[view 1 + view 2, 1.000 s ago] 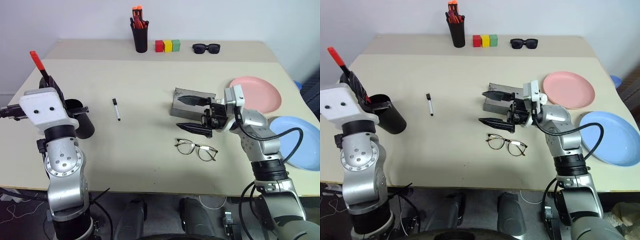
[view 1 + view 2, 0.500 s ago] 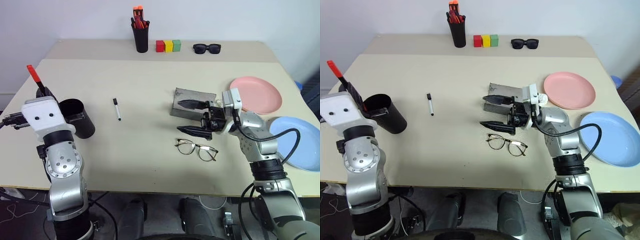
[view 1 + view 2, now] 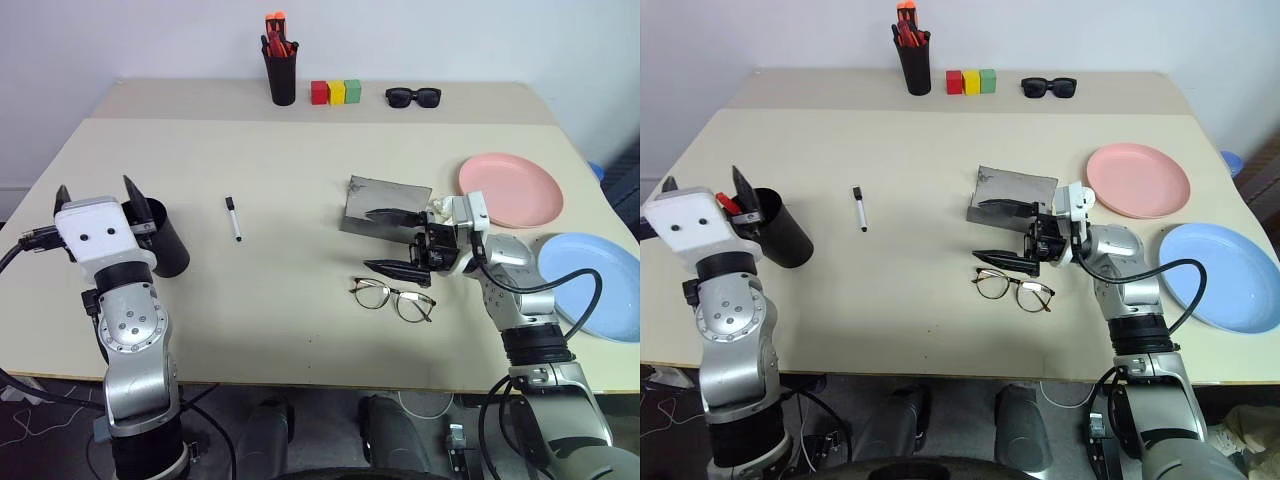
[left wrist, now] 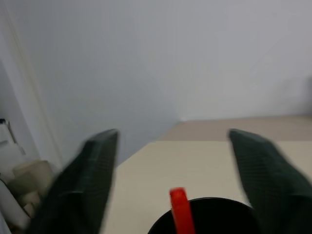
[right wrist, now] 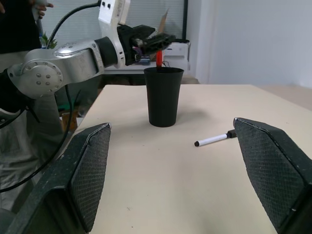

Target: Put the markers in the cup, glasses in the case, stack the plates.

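Right wrist view, red-tipped marker [image 5: 159, 57] upright in matte black cup [image 5: 163, 96]; both claws released

Both arms are showing silver-grey metal casings built from rounded joint housings, each dotted with small dark screws. The left arm [image 3: 128, 330] is carrying a white box-shaped wrist cover with two dark round holes, and thin black cables are trailing off beside it. The right arm [image 3: 520, 300] is wearing a smaller white wrist block, with a black cable looping out from its forearm. Each pincer, left pincer [image 3: 95, 195] and right pincer [image 3: 392, 241], is ending in two black tapered fingers with a fine cross-hatched texture.
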`<state>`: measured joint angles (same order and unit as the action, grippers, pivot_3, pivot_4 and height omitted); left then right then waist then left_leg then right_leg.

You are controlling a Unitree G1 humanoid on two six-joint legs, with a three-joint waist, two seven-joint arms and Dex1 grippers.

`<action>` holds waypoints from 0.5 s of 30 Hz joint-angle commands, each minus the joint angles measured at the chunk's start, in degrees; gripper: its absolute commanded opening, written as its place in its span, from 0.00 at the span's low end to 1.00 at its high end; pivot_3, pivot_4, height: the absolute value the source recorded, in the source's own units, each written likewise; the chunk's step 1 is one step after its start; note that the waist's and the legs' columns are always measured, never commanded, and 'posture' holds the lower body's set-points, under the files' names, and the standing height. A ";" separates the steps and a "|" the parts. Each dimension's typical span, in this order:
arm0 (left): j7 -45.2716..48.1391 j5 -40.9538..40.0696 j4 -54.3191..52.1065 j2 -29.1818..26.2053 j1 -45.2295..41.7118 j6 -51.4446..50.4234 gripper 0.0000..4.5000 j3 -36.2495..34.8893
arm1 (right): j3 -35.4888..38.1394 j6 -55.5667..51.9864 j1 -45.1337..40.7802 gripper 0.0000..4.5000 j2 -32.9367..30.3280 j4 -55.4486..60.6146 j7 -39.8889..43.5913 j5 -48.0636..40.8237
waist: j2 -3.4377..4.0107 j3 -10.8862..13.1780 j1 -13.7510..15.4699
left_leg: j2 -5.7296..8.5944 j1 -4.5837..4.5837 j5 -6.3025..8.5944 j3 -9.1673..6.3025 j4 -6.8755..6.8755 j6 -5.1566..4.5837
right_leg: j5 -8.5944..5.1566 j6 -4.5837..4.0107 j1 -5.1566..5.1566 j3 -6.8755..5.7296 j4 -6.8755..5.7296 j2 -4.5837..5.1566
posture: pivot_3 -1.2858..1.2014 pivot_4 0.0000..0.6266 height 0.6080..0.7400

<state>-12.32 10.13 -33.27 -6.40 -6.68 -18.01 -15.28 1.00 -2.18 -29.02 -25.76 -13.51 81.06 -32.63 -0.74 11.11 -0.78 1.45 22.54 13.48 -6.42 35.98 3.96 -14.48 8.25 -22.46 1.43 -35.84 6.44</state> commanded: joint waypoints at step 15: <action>2.41 -6.87 3.11 2.10 -33.56 -38.36 0.94 0.85 | 3.03 3.42 0.78 0.92 -0.70 -2.01 0.70 0.59 | -0.05 0.03 -0.32 | 0.02 0.02 0.00 -0.06 0.03 0.00 | -0.03 0.07 -0.03 -0.04 -0.11 -0.01 | 0.52 0.24 1.00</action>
<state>-8.65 3.76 -30.86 -4.78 -37.38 -52.59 -13.18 3.03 0.07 -27.48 -26.00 -15.69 81.44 -31.91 -0.80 11.14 -1.10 1.46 22.56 13.48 -6.49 36.01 3.96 -14.51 8.32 -22.49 1.39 -35.96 6.42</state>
